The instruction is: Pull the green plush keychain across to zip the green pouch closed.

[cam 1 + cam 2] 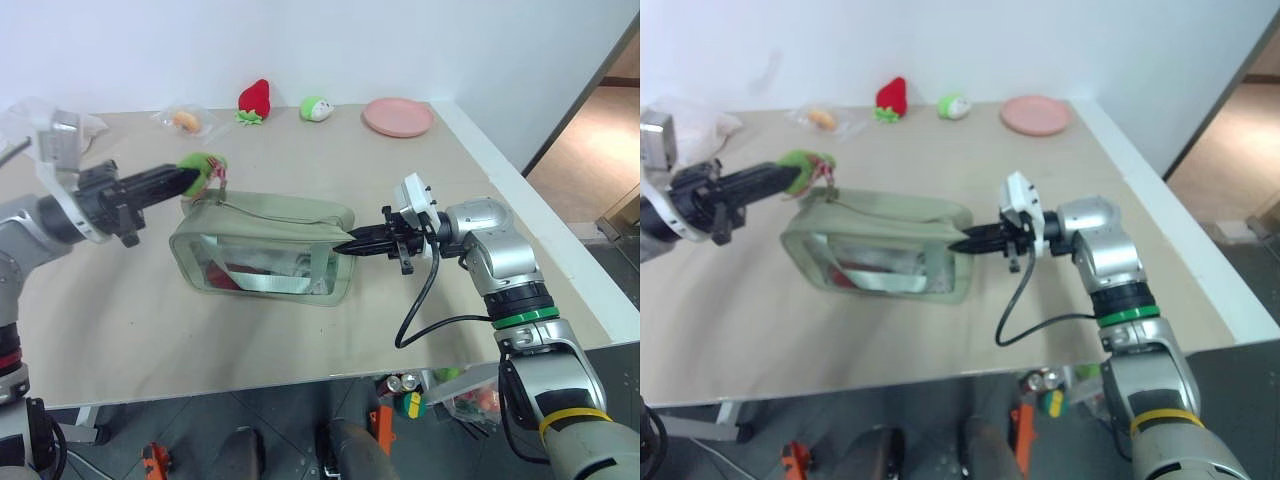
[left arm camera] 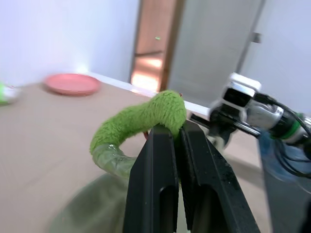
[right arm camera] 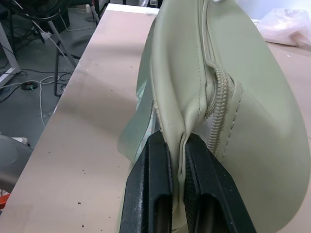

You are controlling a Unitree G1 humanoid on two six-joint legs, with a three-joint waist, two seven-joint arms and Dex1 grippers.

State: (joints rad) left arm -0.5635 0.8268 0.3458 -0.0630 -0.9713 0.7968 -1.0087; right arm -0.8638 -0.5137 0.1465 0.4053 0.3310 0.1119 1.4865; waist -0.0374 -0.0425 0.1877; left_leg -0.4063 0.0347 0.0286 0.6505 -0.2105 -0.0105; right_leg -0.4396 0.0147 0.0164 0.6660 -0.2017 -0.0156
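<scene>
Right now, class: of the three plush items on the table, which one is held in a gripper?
The green plush keychain, pinched by the left gripper at the pouch's end; the red strawberry plush and green-and-white plush toy lie untouched at the far edge.

Pouch mid-table, keychain at its 10 o'clock end, strawberry plush, small plush, plate toward 12 to 1 o'clock behind.

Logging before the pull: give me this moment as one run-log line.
left hand: shut on green plush keychain | right hand: shut on green pouch end | zip pull: pending
</scene>
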